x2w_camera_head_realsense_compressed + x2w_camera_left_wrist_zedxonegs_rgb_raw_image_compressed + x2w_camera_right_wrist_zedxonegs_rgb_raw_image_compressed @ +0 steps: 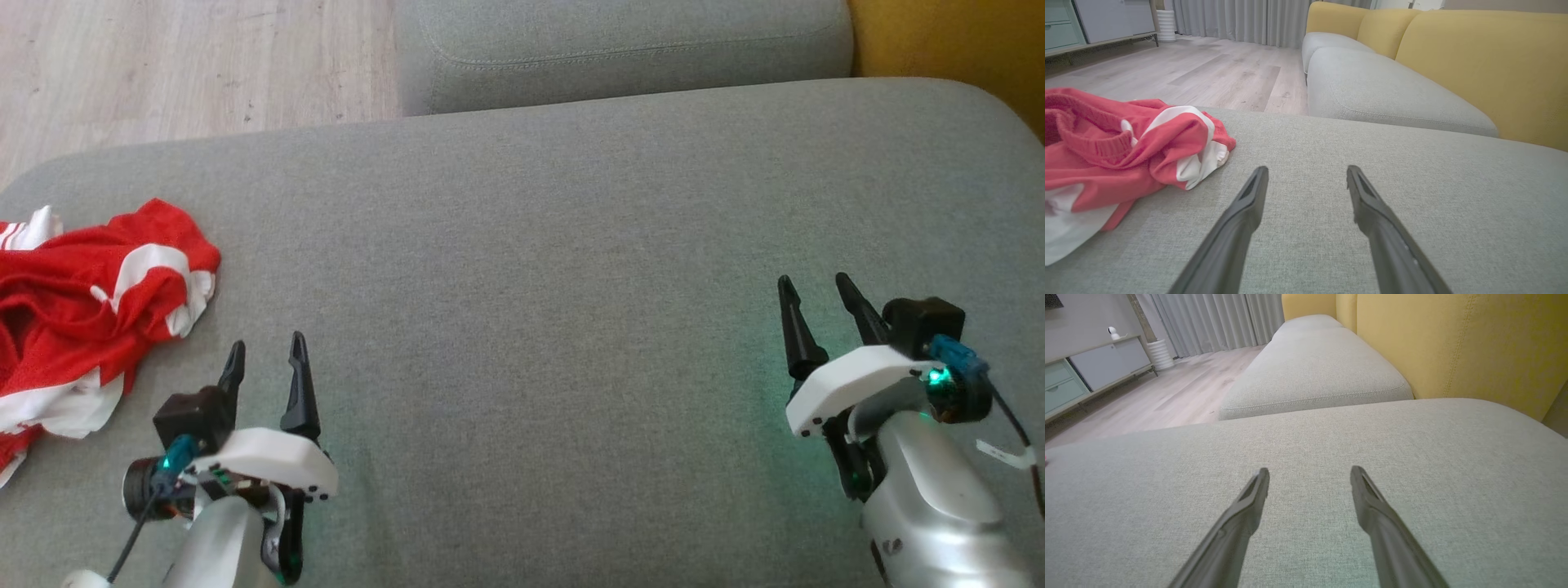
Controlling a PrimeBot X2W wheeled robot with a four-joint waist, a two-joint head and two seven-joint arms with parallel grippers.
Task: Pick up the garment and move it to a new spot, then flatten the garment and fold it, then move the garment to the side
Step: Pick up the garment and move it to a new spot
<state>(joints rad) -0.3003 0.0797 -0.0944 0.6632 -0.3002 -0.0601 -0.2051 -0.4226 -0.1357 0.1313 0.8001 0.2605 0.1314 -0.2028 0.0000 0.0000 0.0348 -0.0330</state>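
Note:
A crumpled red and white garment (82, 318) lies at the left edge of the grey sofa cushion (531, 286); the left wrist view shows the garment (1118, 155) bunched to the left of my fingers. My left gripper (267, 351) hovers open just right of it, nothing between its fingers, and it is open in its own view too (1306, 173). Far to the right, my right gripper (812, 286) is open over bare cushion, seen also from its wrist (1309, 475). Part of the garment runs off the head view's left side.
A second grey seat cushion (620, 49) lies beyond the one I work on. Yellow backrests (1453, 343) stand to the right. Wooden floor (188, 65) lies past the cushion's far left edge, with a low cabinet (1086, 371) and curtains further off.

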